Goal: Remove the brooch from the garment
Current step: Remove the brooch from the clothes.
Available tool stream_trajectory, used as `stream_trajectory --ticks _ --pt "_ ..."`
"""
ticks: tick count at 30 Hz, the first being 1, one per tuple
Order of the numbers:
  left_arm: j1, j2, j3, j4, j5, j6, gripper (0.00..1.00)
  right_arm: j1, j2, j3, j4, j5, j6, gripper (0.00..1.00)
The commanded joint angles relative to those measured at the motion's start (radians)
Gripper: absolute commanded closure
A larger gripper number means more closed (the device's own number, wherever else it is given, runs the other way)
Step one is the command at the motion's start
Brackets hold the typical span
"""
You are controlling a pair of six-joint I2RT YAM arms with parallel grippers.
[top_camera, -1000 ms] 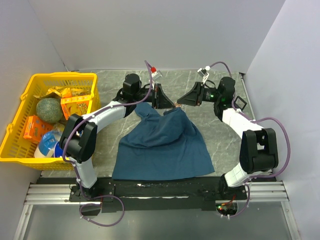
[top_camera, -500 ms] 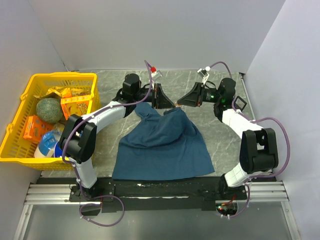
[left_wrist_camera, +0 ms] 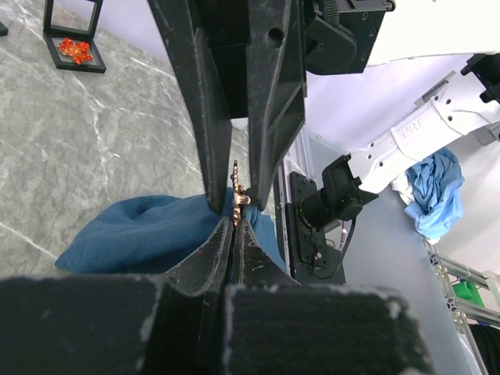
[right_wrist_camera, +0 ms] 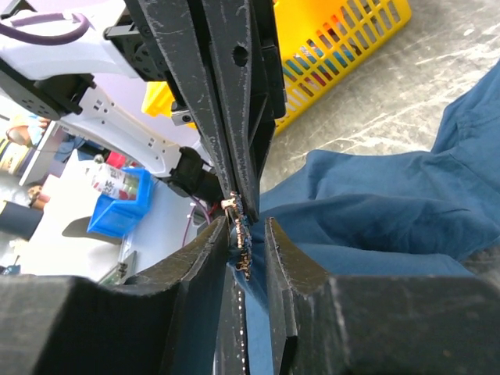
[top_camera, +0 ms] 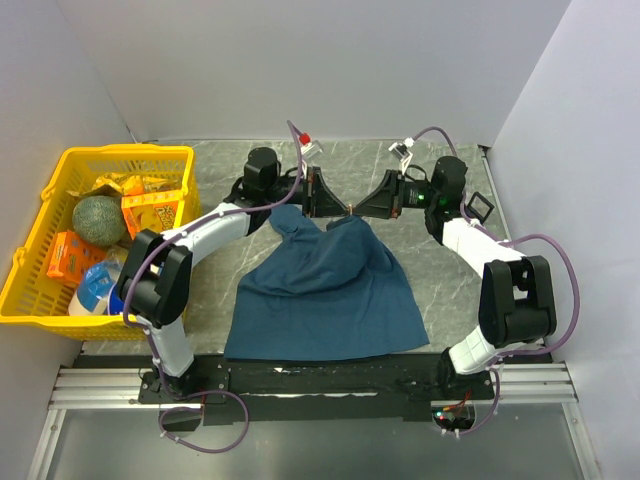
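Right wrist: left gripper pinched the soft teal garment; right gripper had moved in, fingers ajar astride knobbly gilt brooch.

My left arm and right arm wear white shells between black joint housings. I see purple cables looping off each. The left gripper and right gripper are matte black wedges, and a green light glows at the right wrist.
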Motion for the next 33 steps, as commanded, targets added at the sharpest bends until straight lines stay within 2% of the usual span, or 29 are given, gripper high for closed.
stream_trajectory --ticks 1,12,15,20,33 --pt "0.008 -0.072 -0.006 0.064 0.013 -0.007 0.99 -0.003 0.001 -0.003 0.144 -0.049 0.077 0.67" --pt "0.011 -0.064 -0.006 0.083 0.014 -0.024 0.99 0.003 -0.01 0.025 -0.003 -0.022 -0.029 0.73" --pt "0.011 -0.064 -0.005 0.083 0.011 -0.024 0.99 0.005 -0.005 0.022 0.015 -0.023 -0.009 0.75" --pt "0.011 -0.064 -0.006 0.078 0.011 -0.018 0.99 0.003 0.016 0.005 0.176 -0.031 0.127 0.74" --pt "0.007 -0.052 -0.002 0.08 0.014 -0.021 0.99 0.003 0.047 0.008 0.245 -0.013 0.207 0.73"
